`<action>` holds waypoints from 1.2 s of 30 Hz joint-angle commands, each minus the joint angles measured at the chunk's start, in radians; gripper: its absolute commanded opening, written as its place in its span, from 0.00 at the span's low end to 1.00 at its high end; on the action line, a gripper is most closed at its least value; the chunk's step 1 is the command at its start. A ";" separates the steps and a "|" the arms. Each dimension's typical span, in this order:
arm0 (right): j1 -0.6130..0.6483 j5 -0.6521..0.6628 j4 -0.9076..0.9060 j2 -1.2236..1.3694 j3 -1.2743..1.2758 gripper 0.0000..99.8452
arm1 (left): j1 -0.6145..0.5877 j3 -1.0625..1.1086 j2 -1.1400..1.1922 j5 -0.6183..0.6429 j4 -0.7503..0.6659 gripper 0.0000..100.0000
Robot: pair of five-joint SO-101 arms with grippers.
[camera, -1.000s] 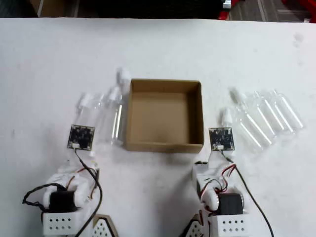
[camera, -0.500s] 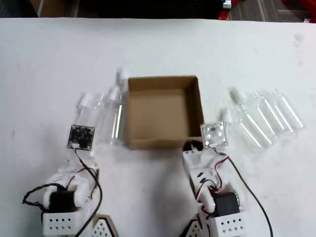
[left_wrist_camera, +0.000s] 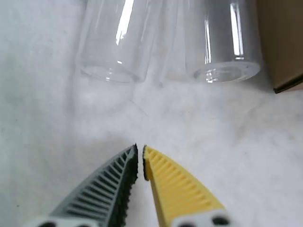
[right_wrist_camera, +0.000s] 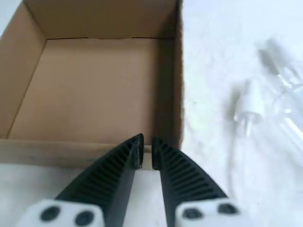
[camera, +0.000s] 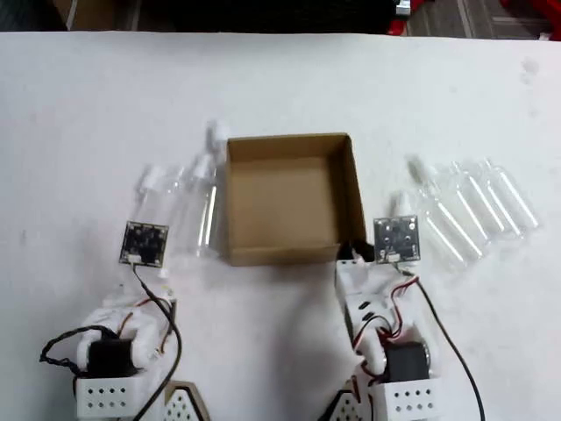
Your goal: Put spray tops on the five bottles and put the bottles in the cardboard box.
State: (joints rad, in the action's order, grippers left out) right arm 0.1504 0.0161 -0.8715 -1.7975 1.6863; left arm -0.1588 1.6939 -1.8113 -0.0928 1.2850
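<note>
High view, brown open cardboard box (camera: 289, 197) centred on white bench (camera: 289, 79), likely for both arms' reach, two clear plastic bottles (camera: 197, 210) left, other clear bottles (camera: 473, 210) and loose white spray top (right_wrist_camera: 248, 111) right, none boxed; left jaws closed, empty, near bottle bases; right jaws near-closed, empty, at box wall.

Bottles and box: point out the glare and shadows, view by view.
Left wrist view: bright glare streaks run along both clear bottles. Right wrist view: one inner side wall of the cardboard box is shaded. High view: pale highlights on the bottles right of the box.
</note>
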 commanded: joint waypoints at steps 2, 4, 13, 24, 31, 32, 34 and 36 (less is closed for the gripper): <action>-0.065 0.011 0.027 -0.005 0.005 0.02 | 0.004 -0.002 -0.010 0.011 0.003 0.02; -0.065 0.011 0.027 -0.005 0.005 0.02 | 0.004 -0.002 -0.010 0.011 0.003 0.02; -0.068 0.011 0.027 -0.005 0.005 0.02 | -0.001 -0.018 -0.010 0.005 -0.005 0.02; -0.068 0.011 0.022 -0.005 0.005 0.02 | -0.166 -0.393 -0.010 0.006 -0.032 0.02; -0.068 0.011 0.022 -0.005 0.005 0.02 | -0.189 -0.411 -0.010 -0.097 -0.080 0.02; -0.068 0.011 0.022 -0.005 0.005 0.02 | -0.199 -0.411 -0.010 -0.164 -0.101 0.02; -0.068 0.011 0.022 -0.005 0.005 0.02 | -0.202 -0.411 -0.010 -0.279 -0.170 0.02; -0.068 0.011 0.021 -0.005 0.005 0.02 | -0.200 -0.408 -0.010 -0.292 -0.233 0.02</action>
State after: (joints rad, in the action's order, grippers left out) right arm 0.0951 0.0161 -0.8669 -1.7975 1.6863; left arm -0.3414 1.3288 -1.8282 -0.2770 1.1776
